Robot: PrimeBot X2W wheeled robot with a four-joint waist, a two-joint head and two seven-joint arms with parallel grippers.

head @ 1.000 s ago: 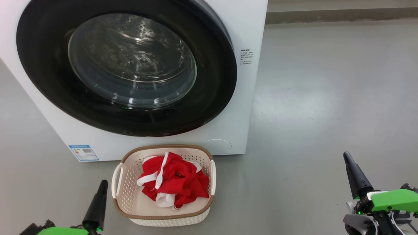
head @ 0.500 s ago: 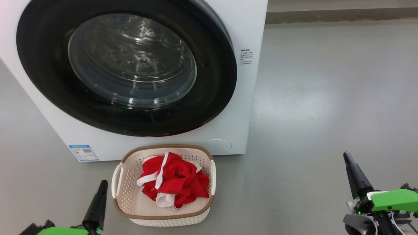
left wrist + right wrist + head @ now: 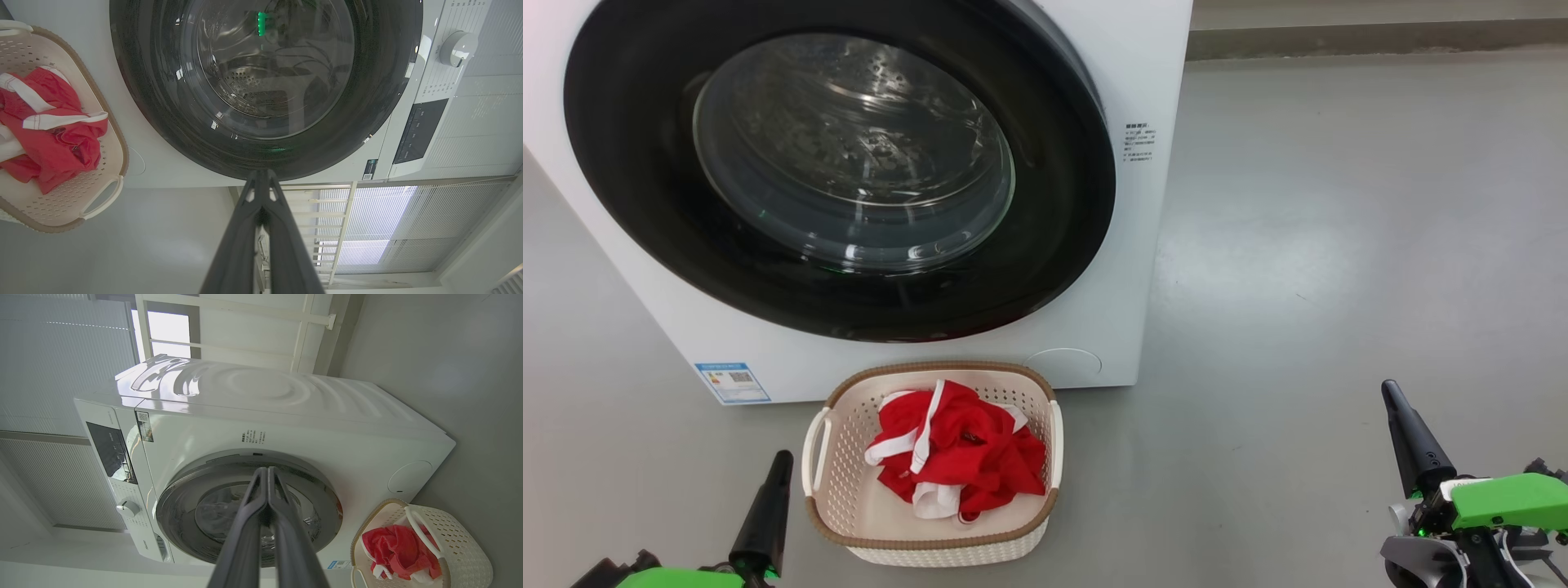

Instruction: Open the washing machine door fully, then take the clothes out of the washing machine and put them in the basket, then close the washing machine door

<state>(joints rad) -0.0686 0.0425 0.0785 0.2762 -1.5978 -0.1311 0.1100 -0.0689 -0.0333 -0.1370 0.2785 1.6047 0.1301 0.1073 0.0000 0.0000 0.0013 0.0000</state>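
1. Seemingly finished: round glossy black-rimmed glass door (image 3: 849,155) sits closed; red fabric clothes (image 3: 960,457) lie inside cream perforated plastic basket (image 3: 931,541).
2. Park left gripper (image 3: 781,459) and right gripper (image 3: 1390,394), both pinched together and empty, clear of it.

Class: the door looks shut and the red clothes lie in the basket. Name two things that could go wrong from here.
First, the washing machine door looks flush against the washing machine, but nothing here proves that it latched; it might swing open. Second, the left gripper, shut, sits close beside the basket, near its white handle; a careless arm move could knock the basket and spill the clothes.
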